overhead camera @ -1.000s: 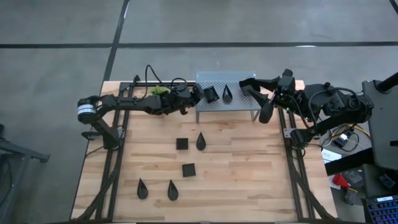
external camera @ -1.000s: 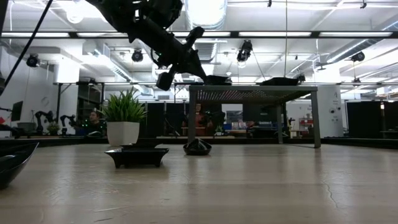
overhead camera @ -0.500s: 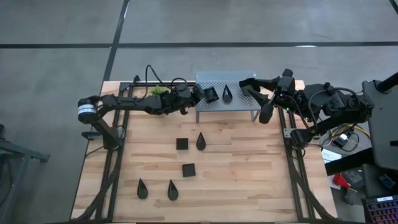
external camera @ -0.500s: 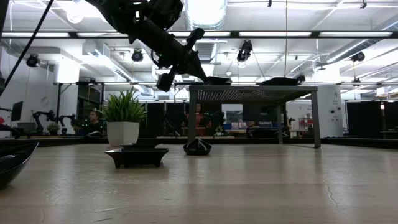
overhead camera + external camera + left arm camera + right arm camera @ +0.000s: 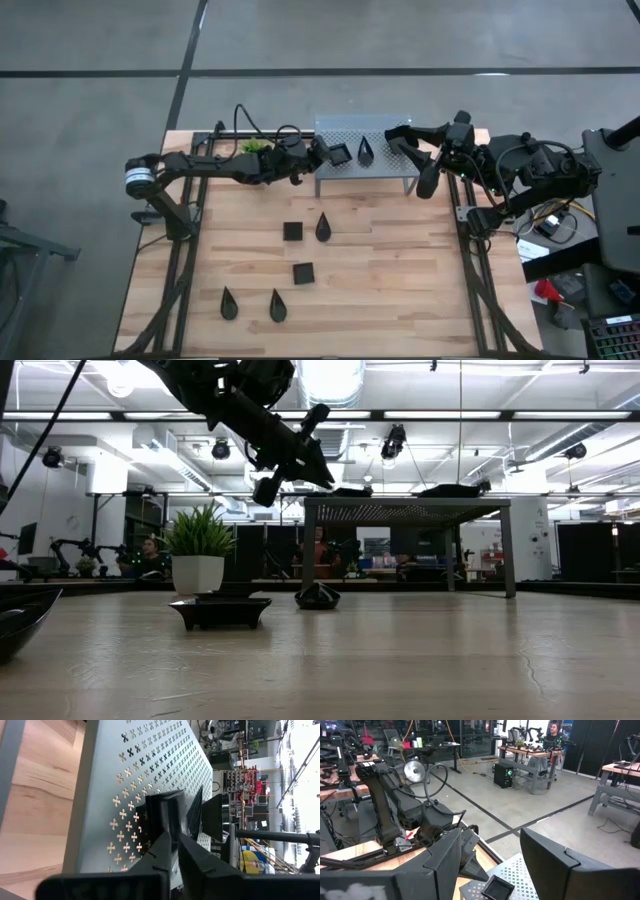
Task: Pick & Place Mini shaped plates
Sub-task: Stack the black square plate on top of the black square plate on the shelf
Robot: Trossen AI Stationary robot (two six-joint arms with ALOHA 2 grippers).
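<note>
The left tool [image 5: 322, 154], fingers barely parted around a square plate [image 5: 340, 153] resting on the shelf [image 5: 390, 130] directly ahead of it, could drag the plate off the edge if it retreats too soon.

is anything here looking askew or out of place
Nothing stands out. Two mini plates, a square plate and a teardrop plate, sit flat on the grey shelf; the left gripper is at the square one. The rest lie flat on the table.

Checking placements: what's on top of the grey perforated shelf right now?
Two black plates: a square plate at the left gripper, and a teardrop plate beside it. The right gripper covers the shelf's right end.
</note>
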